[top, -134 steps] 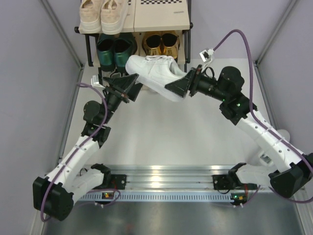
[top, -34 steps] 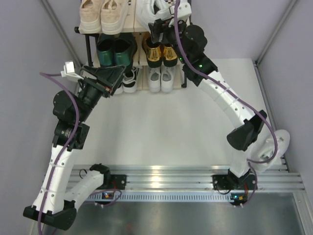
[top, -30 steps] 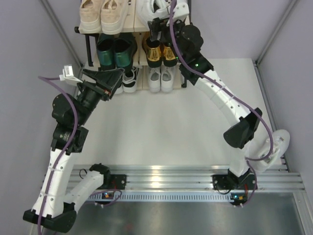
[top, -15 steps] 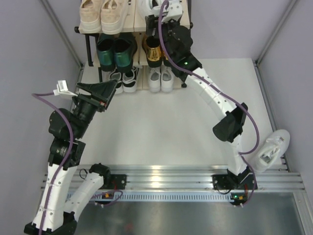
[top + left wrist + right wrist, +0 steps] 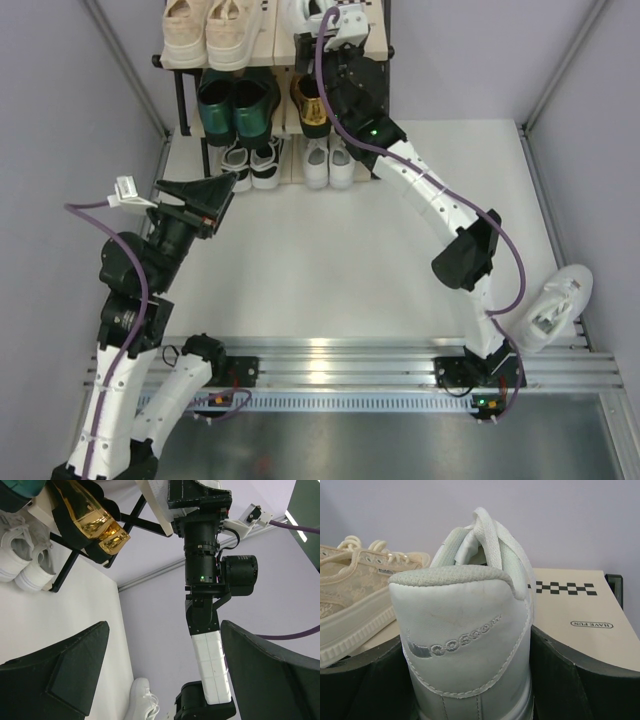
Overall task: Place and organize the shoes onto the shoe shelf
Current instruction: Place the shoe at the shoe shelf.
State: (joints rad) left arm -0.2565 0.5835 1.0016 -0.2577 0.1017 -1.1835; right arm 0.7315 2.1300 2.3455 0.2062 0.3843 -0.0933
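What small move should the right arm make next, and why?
Probably open the fingers of the right gripper to release the white sneaker: they clamp its heel, and it appears placed on the top board beside the beige sneakers.

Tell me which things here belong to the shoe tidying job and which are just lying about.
Job: shoe shelf, beige sneakers, green loafers, gold loafers, black-and-white sneakers, white lace-ups, chunky white sneaker at top board, loose white sneaker far right.
Just there: purple cables, metal rail.

Robot lab cell, plain lilac walls (image 5: 60,120), white tabletop (image 5: 320,260), aluminium mounting rail (image 5: 340,352)
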